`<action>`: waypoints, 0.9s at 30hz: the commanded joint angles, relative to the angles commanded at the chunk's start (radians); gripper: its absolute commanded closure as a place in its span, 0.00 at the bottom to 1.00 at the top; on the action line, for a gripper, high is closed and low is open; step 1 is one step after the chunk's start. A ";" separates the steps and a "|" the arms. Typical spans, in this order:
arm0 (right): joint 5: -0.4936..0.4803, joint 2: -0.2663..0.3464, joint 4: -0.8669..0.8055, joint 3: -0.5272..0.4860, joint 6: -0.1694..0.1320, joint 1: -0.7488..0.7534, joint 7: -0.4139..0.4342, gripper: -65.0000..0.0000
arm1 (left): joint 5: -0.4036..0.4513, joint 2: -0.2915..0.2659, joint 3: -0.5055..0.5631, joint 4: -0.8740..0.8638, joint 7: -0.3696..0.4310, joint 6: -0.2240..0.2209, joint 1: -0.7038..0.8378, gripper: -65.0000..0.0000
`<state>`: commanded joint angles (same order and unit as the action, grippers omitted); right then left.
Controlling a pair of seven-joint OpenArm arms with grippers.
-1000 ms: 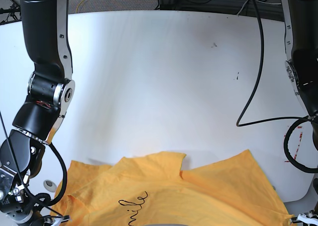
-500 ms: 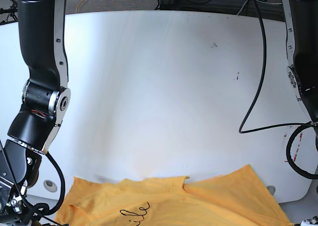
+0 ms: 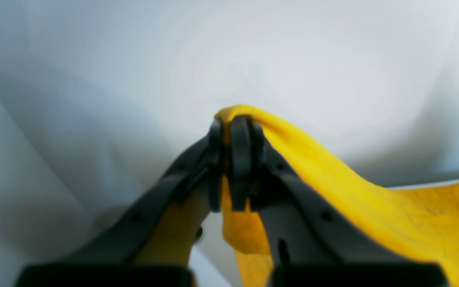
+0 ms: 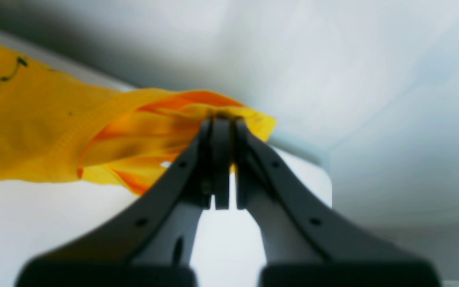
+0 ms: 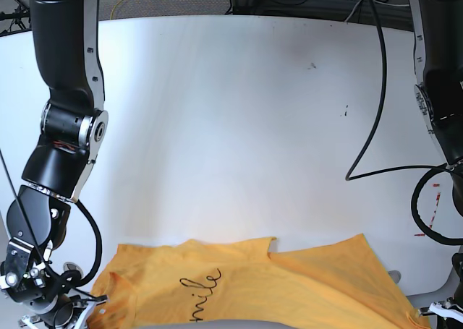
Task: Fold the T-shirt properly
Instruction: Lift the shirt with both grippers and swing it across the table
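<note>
The orange-yellow T-shirt (image 5: 289, 285) lies spread across the near edge of the white table (image 5: 231, 126), print side up, with the black letters "mile" (image 5: 205, 284) showing. Its lower part runs out of the base view. In the right wrist view my right gripper (image 4: 221, 119) is shut on a bunched corner of the T-shirt (image 4: 34, 131). It sits at the bottom left of the base view (image 5: 98, 300). In the left wrist view my left gripper (image 3: 233, 123) is shut on a fold of the T-shirt (image 3: 333, 167). It sits at the bottom right of the base view (image 5: 427, 313).
A black cable (image 5: 369, 126) hangs from the arm on the base view's right and loops over the table there. Red marks (image 5: 427, 206) lie near the table's right edge. A small round fitting (image 5: 70, 267) sits near the left corner. Cables lie on the floor beyond the far edge.
The T-shirt slid toward the near edge, then back up the table a little. Both grippers kept hold of its corners; more of the printed word shows again.
</note>
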<state>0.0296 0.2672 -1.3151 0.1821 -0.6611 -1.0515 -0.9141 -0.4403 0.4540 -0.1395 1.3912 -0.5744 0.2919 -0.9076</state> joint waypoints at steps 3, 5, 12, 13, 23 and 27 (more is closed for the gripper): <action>-0.001 -0.002 0.011 -0.012 -0.012 -0.011 -0.001 0.99 | 0.000 -0.001 -0.009 -0.010 -0.014 0.001 -0.013 0.99; -0.002 -0.002 0.018 -0.015 -0.024 -0.016 -0.005 0.99 | 0.000 0.000 -0.016 -0.017 -0.025 0.003 -0.020 0.99; 0.002 -0.009 0.017 -0.002 -0.034 -0.009 -0.008 0.99 | 0.001 0.001 -0.030 -0.021 -0.038 0.003 -0.019 0.99; 0.005 -0.017 0.007 0.005 -0.037 0.004 -0.013 1.00 | 0.000 0.003 -0.029 -0.019 -0.044 0.005 -0.008 0.98; 0.012 -0.036 -0.061 0.034 -0.037 0.093 -0.033 1.00 | -0.002 0.007 -0.032 -0.003 -0.053 0.007 0.059 0.98; 0.015 -0.043 -0.138 0.049 -0.037 0.174 -0.061 1.00 | -0.003 0.007 -0.034 0.028 -0.048 0.004 0.112 0.98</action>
<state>0.0448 0.2243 -1.4534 0.2310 -0.6981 -0.8771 -0.9748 -0.4431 0.4612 -0.1736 1.4193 -0.6221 0.2960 -0.7951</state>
